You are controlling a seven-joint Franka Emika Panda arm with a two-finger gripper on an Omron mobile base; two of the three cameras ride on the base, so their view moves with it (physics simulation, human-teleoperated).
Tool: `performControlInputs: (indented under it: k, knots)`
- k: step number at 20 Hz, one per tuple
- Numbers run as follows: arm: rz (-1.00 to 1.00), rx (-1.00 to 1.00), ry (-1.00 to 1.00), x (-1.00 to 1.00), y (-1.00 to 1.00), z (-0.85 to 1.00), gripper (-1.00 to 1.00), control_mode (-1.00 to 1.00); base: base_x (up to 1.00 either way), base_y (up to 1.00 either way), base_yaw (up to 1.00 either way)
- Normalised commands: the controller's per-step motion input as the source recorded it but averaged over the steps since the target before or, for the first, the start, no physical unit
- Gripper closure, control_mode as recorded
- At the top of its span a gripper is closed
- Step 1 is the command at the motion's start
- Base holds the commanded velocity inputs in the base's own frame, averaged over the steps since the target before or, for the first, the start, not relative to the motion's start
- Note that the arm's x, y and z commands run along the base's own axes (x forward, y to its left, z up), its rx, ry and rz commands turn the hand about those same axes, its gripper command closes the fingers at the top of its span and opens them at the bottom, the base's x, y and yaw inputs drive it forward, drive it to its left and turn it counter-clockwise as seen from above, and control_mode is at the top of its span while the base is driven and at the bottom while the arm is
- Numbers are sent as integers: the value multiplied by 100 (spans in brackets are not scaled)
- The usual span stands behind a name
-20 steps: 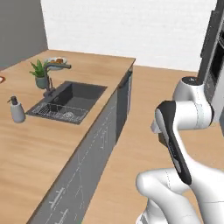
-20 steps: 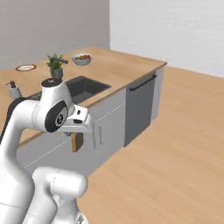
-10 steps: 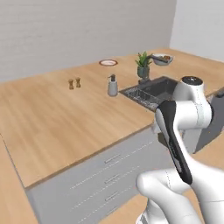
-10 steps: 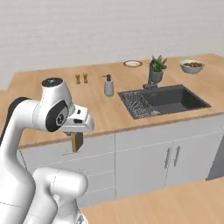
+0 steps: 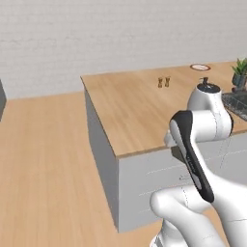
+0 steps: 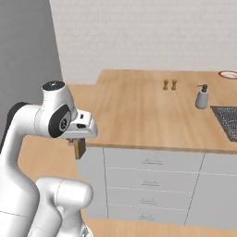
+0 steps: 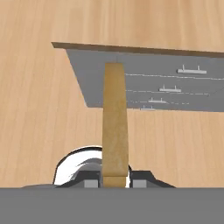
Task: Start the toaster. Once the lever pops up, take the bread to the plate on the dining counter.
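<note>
Dining counter (image 6: 139, 115) now seen end-on, camera swung round.

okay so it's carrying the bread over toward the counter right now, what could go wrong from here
1. The bread is pinched by one end and sticks far out from the gripper, so a swing could twist it loose onto the floor.
2. The bread hangs below the dining counter edge; without lifting first it could hit the cabinet front.
3. The plate sits far across the counter, past the two small shakers and soap dispenser, so a low reach could knock them.
</note>
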Motion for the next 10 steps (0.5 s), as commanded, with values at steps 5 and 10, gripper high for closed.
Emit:
performControlInputs:
  k: [5,10]
  knots:
    - [0,0,0,0,0,0,100,100,45,100,0]
    - [0,0,0,0,0,0,100,100,54,100,-18]
